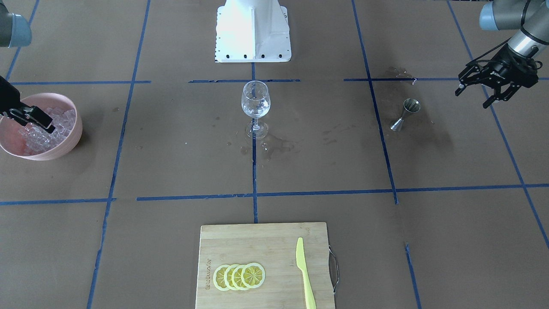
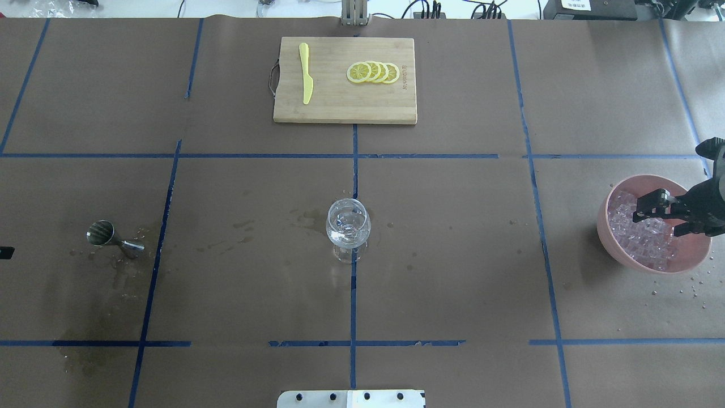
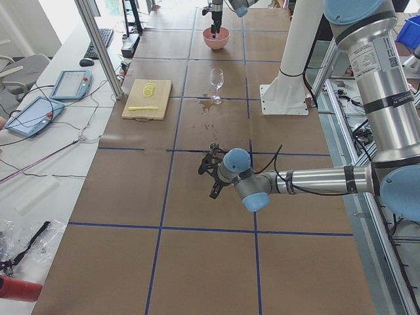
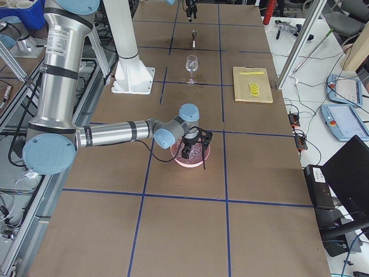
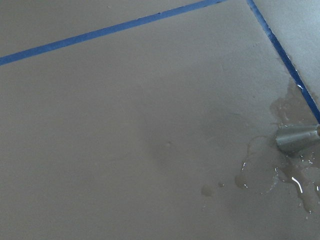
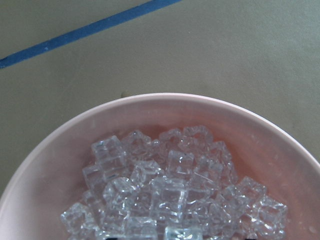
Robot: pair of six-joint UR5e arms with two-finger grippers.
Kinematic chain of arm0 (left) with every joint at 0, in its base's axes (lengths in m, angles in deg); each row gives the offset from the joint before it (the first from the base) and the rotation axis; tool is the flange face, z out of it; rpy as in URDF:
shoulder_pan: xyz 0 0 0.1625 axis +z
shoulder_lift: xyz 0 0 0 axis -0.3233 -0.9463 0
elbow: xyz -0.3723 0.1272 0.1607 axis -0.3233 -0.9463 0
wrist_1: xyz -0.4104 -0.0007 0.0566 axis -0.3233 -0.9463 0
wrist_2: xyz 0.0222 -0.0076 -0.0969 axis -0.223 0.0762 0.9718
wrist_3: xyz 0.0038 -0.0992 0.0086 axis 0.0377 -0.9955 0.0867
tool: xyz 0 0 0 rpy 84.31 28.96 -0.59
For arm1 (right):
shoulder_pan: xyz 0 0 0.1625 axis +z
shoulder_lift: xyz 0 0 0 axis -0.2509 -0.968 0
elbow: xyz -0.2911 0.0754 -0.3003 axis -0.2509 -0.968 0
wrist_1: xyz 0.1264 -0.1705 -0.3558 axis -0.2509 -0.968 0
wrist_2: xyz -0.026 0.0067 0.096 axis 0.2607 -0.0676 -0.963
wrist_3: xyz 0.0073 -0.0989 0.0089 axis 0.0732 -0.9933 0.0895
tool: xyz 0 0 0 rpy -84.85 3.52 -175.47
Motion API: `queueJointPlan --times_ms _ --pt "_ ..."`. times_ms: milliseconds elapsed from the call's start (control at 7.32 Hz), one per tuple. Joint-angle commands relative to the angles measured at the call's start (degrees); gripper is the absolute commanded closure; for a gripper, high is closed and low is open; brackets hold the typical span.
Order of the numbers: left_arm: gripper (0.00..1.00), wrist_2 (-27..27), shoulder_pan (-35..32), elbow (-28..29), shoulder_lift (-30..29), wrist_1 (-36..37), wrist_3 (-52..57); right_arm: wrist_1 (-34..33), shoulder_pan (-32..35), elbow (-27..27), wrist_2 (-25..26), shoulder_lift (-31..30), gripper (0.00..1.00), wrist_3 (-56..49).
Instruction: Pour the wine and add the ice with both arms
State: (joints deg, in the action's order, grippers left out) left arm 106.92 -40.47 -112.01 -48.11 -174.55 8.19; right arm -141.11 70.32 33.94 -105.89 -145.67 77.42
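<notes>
The wine glass [image 1: 255, 101] stands upright at the table's middle and also shows in the overhead view [image 2: 348, 224]. I cannot tell whether wine is in it. The steel jigger [image 1: 405, 113] stands on the wet table top on the robot's left [image 2: 107, 235]. My left gripper [image 1: 472, 98] is open and empty, hovering beside the jigger, away from the glass. A pink bowl [image 1: 68, 141] holds a heap of ice [image 6: 170, 185] on the robot's right. My right gripper [image 2: 657, 222] is open, its fingers down over the ice [image 2: 640, 235].
A bamboo cutting board [image 2: 340, 110] with lemon slices [image 2: 374, 72] and a yellow plastic knife [image 2: 306, 79] lies at the far side. The white pedestal [image 1: 253, 30] is at the robot's side. Wet stains [image 1: 274, 148] surround the glass's foot, and droplets [image 2: 688, 286] lie by the bowl.
</notes>
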Motion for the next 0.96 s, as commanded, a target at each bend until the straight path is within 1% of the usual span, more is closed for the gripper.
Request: queueJointPlan --times_ms 0,137,273,410,546,683,819 --pt "0.0 4.6 -4.2 0.0 -0.9 2.9 0.4 0.0 -0.1 -0.2 -0.2 0.3 0.93 2.0" --pt "0.0 4.6 -4.6 -0.1 -1.0 2.9 0.5 0.0 -0.1 -0.2 -0.2 0.4 1.0 1.9" --pt "0.0 4.7 -4.9 -0.1 -1.0 2.9 0.6 0.2 -0.1 0.0 -0.4 0.4 1.0 1.9" --pt "0.0 6.5 -6.7 0.1 -1.0 3.1 0.6 0.3 0.0 0.5 -0.5 0.3 1.0 1.9" --pt "0.0 8.9 -8.1 0.3 -1.0 4.3 0.6 0.4 0.2 2.2 -0.5 0.1 1.0 1.8" --pt "0.0 10.1 -8.7 0.2 -1.1 5.0 0.6 0.4 1.1 4.5 -0.7 0.2 1.0 1.7" --pt "0.0 10.1 -8.7 0.4 -2.1 5.1 0.6 0.2 3.0 5.9 -0.9 1.0 1.0 1.5"
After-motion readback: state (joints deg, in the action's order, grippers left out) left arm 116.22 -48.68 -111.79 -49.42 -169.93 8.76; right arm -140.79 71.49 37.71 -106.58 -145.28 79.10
